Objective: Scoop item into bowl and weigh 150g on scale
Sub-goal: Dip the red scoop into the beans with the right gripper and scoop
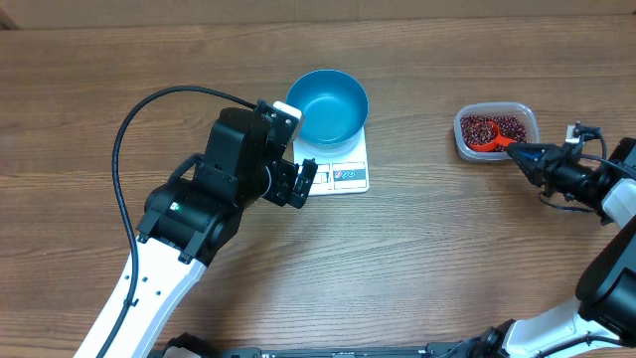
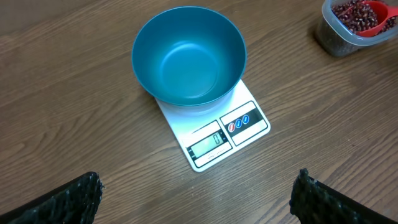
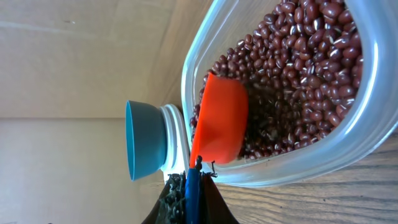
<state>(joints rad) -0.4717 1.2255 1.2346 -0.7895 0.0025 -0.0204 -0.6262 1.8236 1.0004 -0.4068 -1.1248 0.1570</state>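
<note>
The blue bowl [image 1: 329,103] [image 2: 188,56] stands empty on the white scale [image 1: 346,176] [image 2: 231,132], whose display faces the front edge. My left gripper [image 1: 296,145] [image 2: 199,194] hovers just left of the scale, open wide, with nothing between its fingers. At the right, red-brown beans [image 1: 494,125] [image 3: 305,68] fill a clear tub [image 1: 532,127] [image 3: 311,163]. An orange scoop [image 1: 486,141] [image 3: 221,121] lies in the beans. My right gripper [image 1: 518,152] [image 3: 193,182] is shut on its blue handle [image 3: 191,194] at the tub's near rim.
The left arm's black cable [image 1: 124,149] loops over the table's left side. The right arm's body [image 1: 611,194] stands at the right edge. Bare wooden tabletop [image 1: 417,249] lies between the scale and the tub.
</note>
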